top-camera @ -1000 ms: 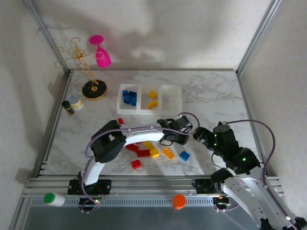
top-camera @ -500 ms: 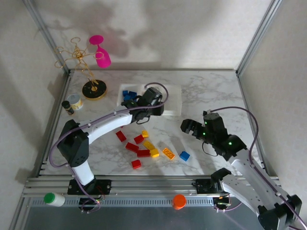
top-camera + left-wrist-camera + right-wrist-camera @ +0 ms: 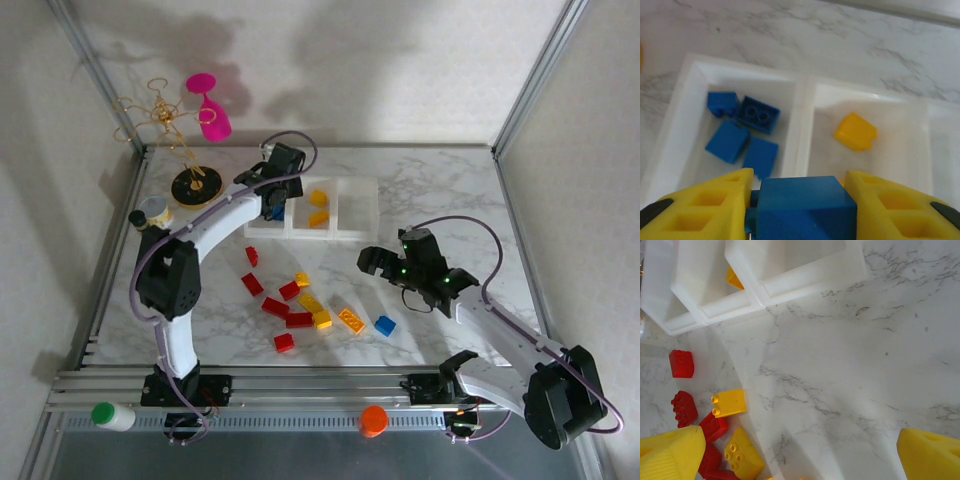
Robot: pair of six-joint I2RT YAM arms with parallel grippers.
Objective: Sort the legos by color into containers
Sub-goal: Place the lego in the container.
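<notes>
Sorting looked under halfway done, judging by the layout. The left fingers (image 3: 700,205) pinched a blue brick (image 3: 807,206) over the row of three translucent bins (image 3: 335,237), at the far side of the tabletop (image 3: 450,200). The brick hung roughly above the divider between the left and middle bins and was not yet dropped.

The left bin (image 3: 680,117) held four blue bricks (image 3: 759,114). The middle bin (image 3: 900,150) held yellow bricks (image 3: 318,197), two as seen from above. The right bin (image 3: 358,205) looked bare, so no reds were sorted.

Left to do: a loose pile lay on the tabletop, near of the bins. It had about six red bricks (image 3: 275,306), about four yellow bricks (image 3: 322,320) and one loose blue brick (image 3: 385,325) at its right end.

The right fingers (image 3: 670,455) were spread wide with nothing between them, above bare marble just right of the pile.

Writing: none could be read. A small can (image 3: 157,212) at far left had a label too small to read. A green-capped bottle (image 3: 112,415) and an orange cap (image 3: 374,420) sat at the near rail, with no text visible. Any stud lettering on the bricks was too small to tell.
</notes>
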